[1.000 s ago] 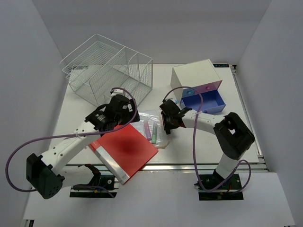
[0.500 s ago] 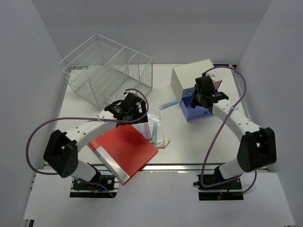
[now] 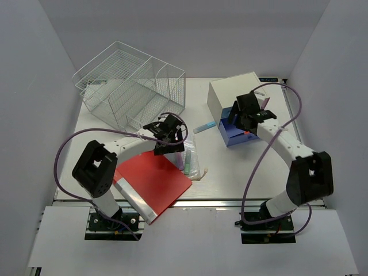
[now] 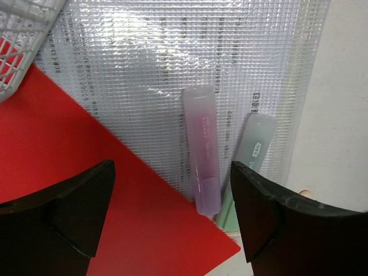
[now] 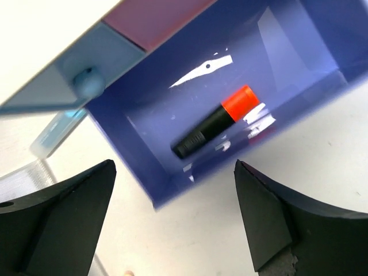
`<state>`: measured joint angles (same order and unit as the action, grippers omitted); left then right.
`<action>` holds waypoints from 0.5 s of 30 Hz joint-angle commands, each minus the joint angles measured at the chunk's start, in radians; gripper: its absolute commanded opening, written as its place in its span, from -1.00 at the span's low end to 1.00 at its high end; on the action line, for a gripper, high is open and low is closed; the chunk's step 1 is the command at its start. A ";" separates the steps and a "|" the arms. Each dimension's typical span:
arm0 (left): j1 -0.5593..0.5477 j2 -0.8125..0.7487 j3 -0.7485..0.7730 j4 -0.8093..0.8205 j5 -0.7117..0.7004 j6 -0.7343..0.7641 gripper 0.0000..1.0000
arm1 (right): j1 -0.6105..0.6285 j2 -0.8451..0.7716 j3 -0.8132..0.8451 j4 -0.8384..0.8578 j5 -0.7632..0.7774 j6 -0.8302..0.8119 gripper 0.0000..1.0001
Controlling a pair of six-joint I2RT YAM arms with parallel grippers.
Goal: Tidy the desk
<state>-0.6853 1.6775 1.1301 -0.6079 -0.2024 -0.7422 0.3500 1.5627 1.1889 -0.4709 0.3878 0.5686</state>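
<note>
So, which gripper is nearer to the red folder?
Left. The left gripper hangs over the far edge of the red folder and the mesh pouch; the right gripper is far off, above the open blue drawer.

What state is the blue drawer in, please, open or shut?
Open: the blue drawer is pulled out from the white box, and a black, orange-capped marker lies inside.

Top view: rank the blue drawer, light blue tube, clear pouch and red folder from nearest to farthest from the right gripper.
From the right gripper:
1. blue drawer: directly beneath it.
2. light blue tube: just left of the drawer.
3. clear pouch: further left and nearer the front.
4. red folder: farthest, front left.
</note>
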 commanded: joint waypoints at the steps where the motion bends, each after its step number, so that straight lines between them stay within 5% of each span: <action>1: -0.028 0.016 0.060 -0.001 -0.052 -0.020 0.80 | 0.001 -0.156 -0.043 0.015 0.046 0.001 0.78; 9: -0.076 0.134 0.105 -0.026 -0.094 -0.089 0.63 | 0.000 -0.334 -0.178 -0.047 0.103 -0.012 0.79; 15: -0.080 0.208 0.148 -0.061 -0.107 -0.109 0.18 | -0.002 -0.415 -0.236 -0.100 0.115 -0.022 0.79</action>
<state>-0.7639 1.8694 1.2358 -0.6422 -0.2810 -0.8249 0.3496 1.1957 0.9752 -0.5331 0.4595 0.5575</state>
